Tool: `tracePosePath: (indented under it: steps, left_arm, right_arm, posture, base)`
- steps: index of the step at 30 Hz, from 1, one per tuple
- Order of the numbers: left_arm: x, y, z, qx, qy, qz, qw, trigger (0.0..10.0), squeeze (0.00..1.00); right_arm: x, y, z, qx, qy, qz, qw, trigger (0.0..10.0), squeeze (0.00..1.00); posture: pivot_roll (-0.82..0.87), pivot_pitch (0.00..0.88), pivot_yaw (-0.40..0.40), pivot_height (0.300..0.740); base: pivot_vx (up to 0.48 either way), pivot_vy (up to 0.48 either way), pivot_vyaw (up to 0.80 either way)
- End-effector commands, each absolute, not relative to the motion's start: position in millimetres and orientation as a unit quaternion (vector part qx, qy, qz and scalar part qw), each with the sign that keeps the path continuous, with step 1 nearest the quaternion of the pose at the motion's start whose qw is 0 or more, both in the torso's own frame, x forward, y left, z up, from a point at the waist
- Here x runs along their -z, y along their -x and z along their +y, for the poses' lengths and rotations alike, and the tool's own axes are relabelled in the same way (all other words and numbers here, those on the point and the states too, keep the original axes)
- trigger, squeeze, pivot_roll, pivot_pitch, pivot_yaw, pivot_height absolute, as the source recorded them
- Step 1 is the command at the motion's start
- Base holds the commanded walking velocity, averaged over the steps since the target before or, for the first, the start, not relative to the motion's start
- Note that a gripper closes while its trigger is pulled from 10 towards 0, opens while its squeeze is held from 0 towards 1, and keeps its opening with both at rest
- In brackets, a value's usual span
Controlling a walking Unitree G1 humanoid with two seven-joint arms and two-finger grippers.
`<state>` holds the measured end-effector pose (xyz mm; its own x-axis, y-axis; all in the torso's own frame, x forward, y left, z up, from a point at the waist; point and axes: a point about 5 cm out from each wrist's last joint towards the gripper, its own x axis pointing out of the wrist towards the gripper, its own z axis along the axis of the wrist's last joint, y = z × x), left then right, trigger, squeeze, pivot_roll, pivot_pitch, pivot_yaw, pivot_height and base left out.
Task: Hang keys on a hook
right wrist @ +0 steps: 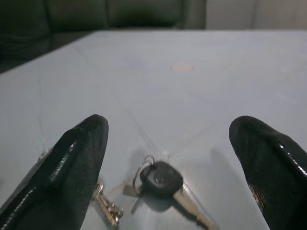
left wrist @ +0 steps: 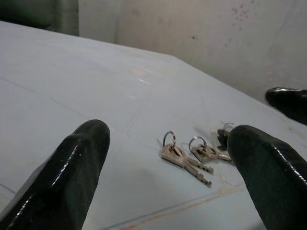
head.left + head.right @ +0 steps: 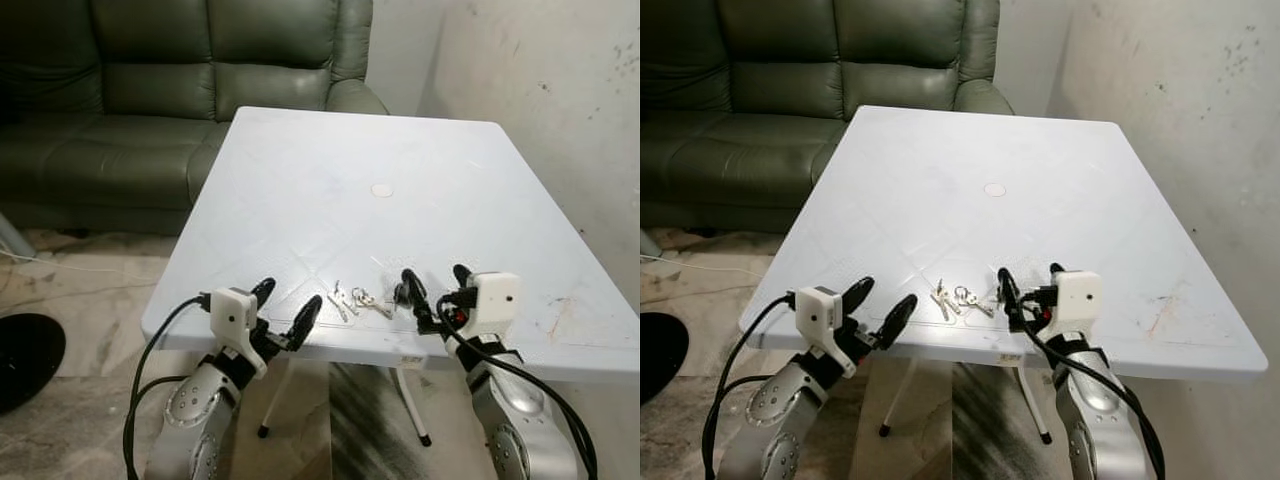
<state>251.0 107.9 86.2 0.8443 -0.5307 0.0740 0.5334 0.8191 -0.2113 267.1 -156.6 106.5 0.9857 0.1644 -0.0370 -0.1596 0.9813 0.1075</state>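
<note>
A bunch of keys (image 3: 352, 299) lies near the front edge of the white plastic table (image 3: 330, 180): two silver keys on a ring (image 2: 184, 158), another ringed key (image 2: 206, 153) and a black-headed key (image 1: 160, 178). My left gripper (image 3: 285, 303) hovers open at the table's front edge, just left of the keys and pointing at them. On the other side of the bunch my right gripper (image 3: 436, 282) is open too, the black-headed key lying on the table between and just ahead of its fingers. Neither gripper holds anything.
A dark green leather sofa (image 3: 150, 80) stands behind the table at the left. A stained pale wall (image 3: 560, 80) runs along the right side. A small round cap (image 3: 381, 190) marks the table's middle. A black round object (image 3: 25, 355) lies on the floor, left.
</note>
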Motion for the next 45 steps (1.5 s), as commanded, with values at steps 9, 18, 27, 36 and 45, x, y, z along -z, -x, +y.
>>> tracePosePath:
  steps: [9,18,27,36,45]
  left_arm:
    - [-91.1,-245.1,105.4,0.286,0.113,-0.009,0.952,10.0,0.00]
    - [-89.6,-236.7,108.2,0.284,0.113,0.001,0.952,10.0,0.00]
    - [-89.7,-232.5,108.6,0.282,0.113,0.007,0.953,10.0,0.00]
    - [-92.0,-234.6,108.4,0.276,0.115,0.005,0.954,10.0,0.00]
    - [-93.0,-235.4,110.1,0.270,0.114,0.003,0.956,10.0,0.00]
  right_arm:
    - [-104.2,-270.4,-142.7,-0.049,-0.066,0.066,0.994,10.0,0.00]
    - [-101.8,-266.6,-135.0,-0.029,-0.069,0.080,0.994,10.0,0.00]
    - [-103.0,-268.0,-122.4,-0.034,-0.074,0.077,0.994,10.0,0.00]
    - [-109.6,-280.4,-109.1,-0.044,-0.068,0.062,0.995,10.0,0.00]
    - [-105.2,-288.2,-108.9,-0.031,-0.042,0.076,0.996,10.0,0.00]
  posture:
    - [0.00,0.064,-0.076,0.740]
    - [0.01,0.088,-0.076,0.740]
    - [0.01,0.098,-0.081,0.740]
    - [0.02,0.099,-0.085,0.740]
    - [0.03,0.102,-0.086,0.740]
  base:
    - [0.000,0.000,0.00]
    - [0.000,0.000,0.00]
    - [0.000,0.000,0.00]
    - [0.000,0.000,0.00]
    - [0.000,0.000,0.00]
